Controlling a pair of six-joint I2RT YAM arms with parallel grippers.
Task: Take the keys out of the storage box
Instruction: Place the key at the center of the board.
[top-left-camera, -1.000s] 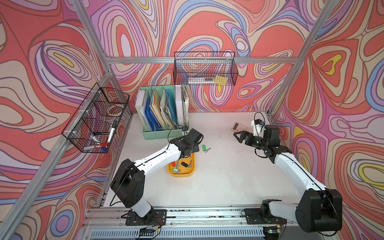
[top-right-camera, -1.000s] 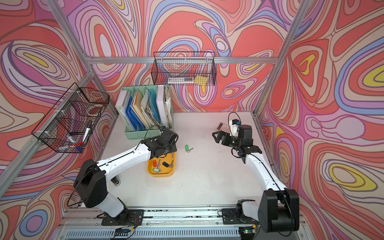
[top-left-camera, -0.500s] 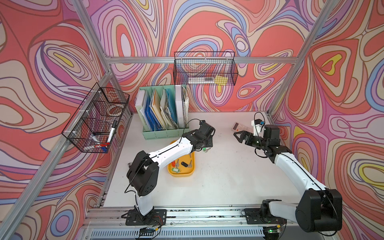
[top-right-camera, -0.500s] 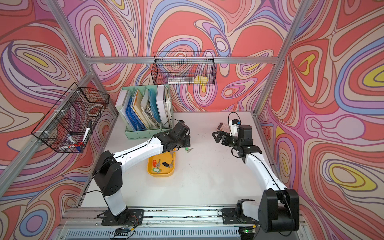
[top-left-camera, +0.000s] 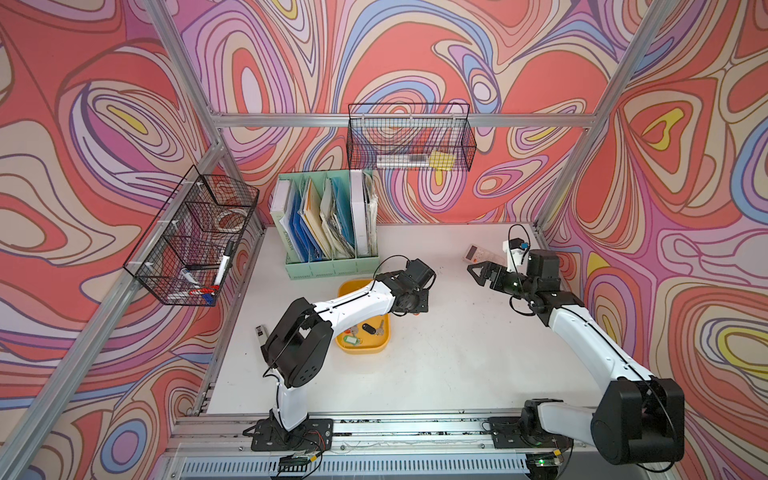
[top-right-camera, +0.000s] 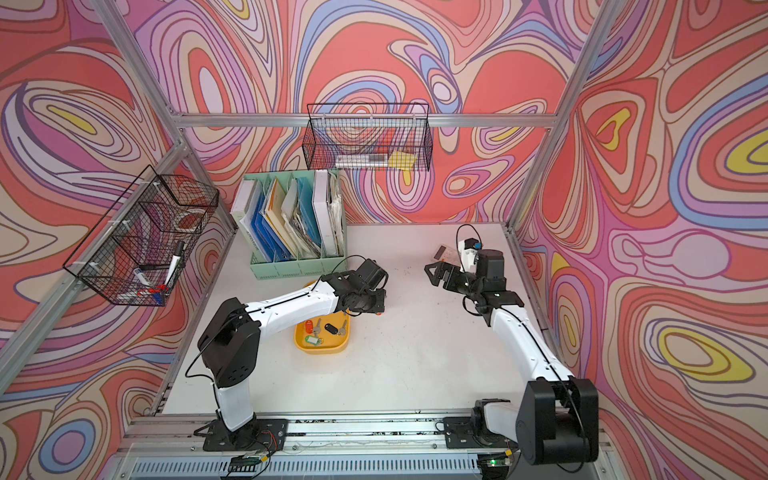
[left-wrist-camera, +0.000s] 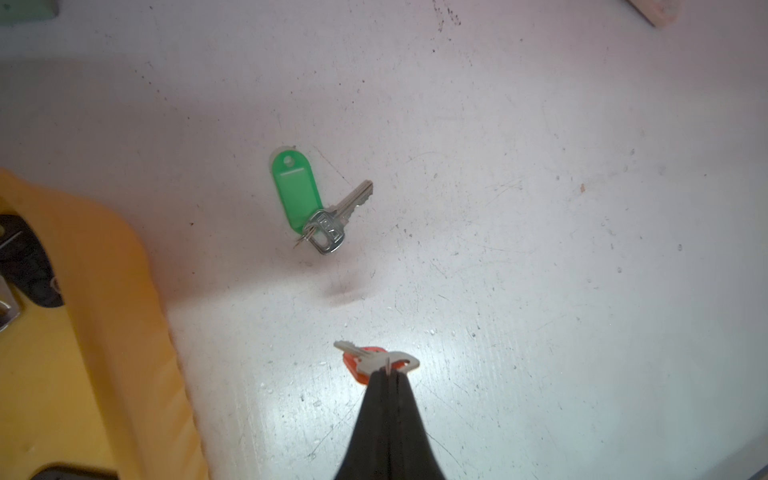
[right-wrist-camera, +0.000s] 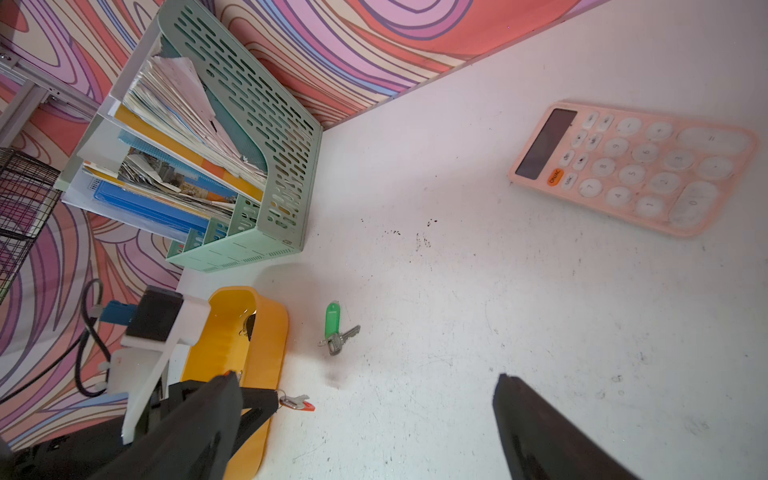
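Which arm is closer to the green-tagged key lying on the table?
Left. The left gripper, holding a red-tagged key, is beside the green-tagged key; the right gripper is farther off.

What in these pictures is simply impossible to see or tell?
- Keys in the box: in both top views the left arm covers its far half; the left wrist view's edge cuts it off.
- Green key: in both top views, hidden under the left arm.
- Tag of the red key: left wrist view, mostly behind the key and the left end effector.
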